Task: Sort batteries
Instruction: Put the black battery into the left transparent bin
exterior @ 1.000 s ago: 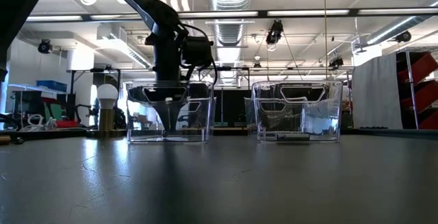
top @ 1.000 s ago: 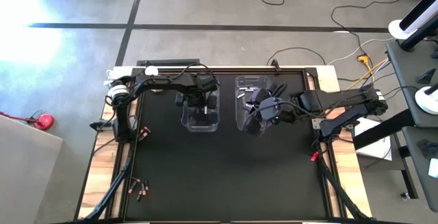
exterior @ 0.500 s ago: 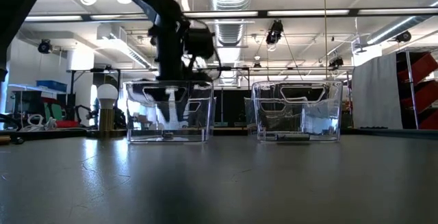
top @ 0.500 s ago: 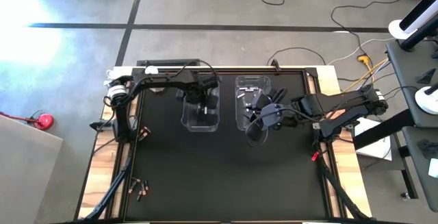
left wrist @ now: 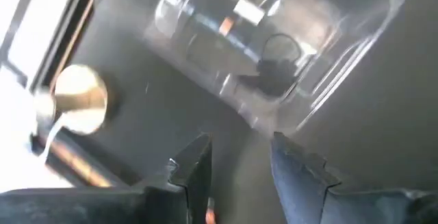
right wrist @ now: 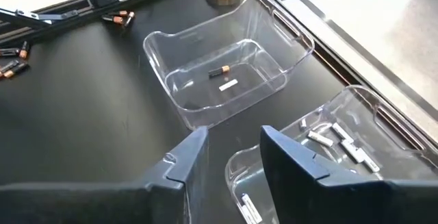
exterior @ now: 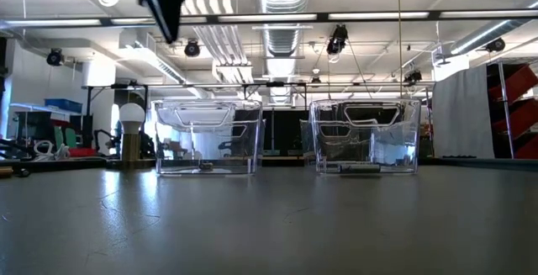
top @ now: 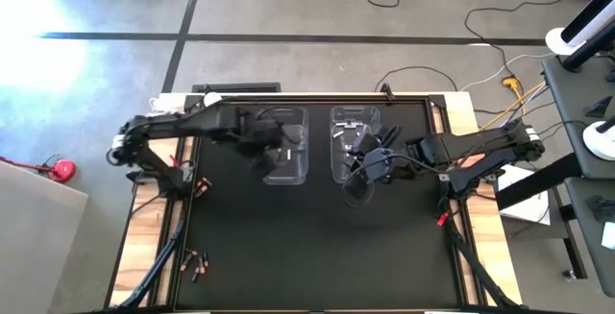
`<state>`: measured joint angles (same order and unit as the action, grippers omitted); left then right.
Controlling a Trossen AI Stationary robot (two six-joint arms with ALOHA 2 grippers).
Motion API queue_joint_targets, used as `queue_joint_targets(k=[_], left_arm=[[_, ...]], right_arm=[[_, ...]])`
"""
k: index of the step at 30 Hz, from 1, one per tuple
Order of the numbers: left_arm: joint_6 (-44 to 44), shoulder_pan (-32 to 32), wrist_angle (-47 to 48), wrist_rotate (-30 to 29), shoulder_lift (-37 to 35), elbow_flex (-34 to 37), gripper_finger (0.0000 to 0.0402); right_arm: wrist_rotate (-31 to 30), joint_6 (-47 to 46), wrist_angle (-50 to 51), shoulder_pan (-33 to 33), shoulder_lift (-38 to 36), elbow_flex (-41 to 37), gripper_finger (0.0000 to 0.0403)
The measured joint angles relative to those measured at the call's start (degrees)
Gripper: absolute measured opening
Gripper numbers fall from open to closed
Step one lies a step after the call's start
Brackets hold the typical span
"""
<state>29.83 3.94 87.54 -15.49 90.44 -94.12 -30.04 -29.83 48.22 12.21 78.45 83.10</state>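
Two clear bins stand side by side at the table's far middle: the left bin [top: 285, 147] and the right bin [top: 352, 141]. In the right wrist view the left bin [right wrist: 226, 73] holds one copper battery [right wrist: 219, 70] and a white piece [right wrist: 228, 84], and the right bin [right wrist: 342, 148] holds several white batteries [right wrist: 340, 140]. More copper batteries [top: 201, 186] lie near the table's left edge, and others [top: 196, 262] at its near left. My left gripper [left wrist: 239, 161] is open, raised beside the left bin's left side [top: 261, 153]. My right gripper [right wrist: 231, 157] is open, above the right bin's near end [top: 357, 185].
A brass round post [left wrist: 79, 98] stands at the far left, beyond the left bin. A small red bit [top: 440, 220] sits at the table's right rail. Cables run along both side rails. The dark tabletop [top: 317, 247] stretches bare from the bins to the near edge.
My left gripper has risen out of the left bin, high above its rim, and has drawn toward the table's left as its arm swings outward. My right gripper has drifted a little toward the near edge. Both bins have stayed put.
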Motion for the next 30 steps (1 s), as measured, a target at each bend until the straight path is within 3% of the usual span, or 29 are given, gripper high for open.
queue_joint_targets(k=[7, 13, 18, 22, 30], left_arm=[[21.1, -0.5, 0.0, 3.1, -12.5, 22.9, 0.0127], [25.4, 0.0, -1.8, 10.3, -19.9, 38.9, 0.0134], [23.1, 2.4, -7.2, 18.2, -20.2, 48.6, 0.0161], [17.4, 2.9, -8.6, 15.5, -16.8, 46.2, 0.0167], [17.4, 2.8, -11.6, 14.6, -12.7, 44.3, 0.0166]], right_arm=[[-0.5, -0.2, -5.3, -0.5, 0.6, 0.0, 0.0135], [-0.5, -0.1, -10.8, -0.5, 1.3, 0.0, 0.0154], [-0.5, -0.2, -12.1, -1.5, 1.5, 0.0, 0.0157], [-0.6, -0.2, -14.1, -1.9, 2.1, 0.0, 0.0151], [0.5, -6.1, -14.2, -1.2, 3.5, 0.0, 0.0141]])
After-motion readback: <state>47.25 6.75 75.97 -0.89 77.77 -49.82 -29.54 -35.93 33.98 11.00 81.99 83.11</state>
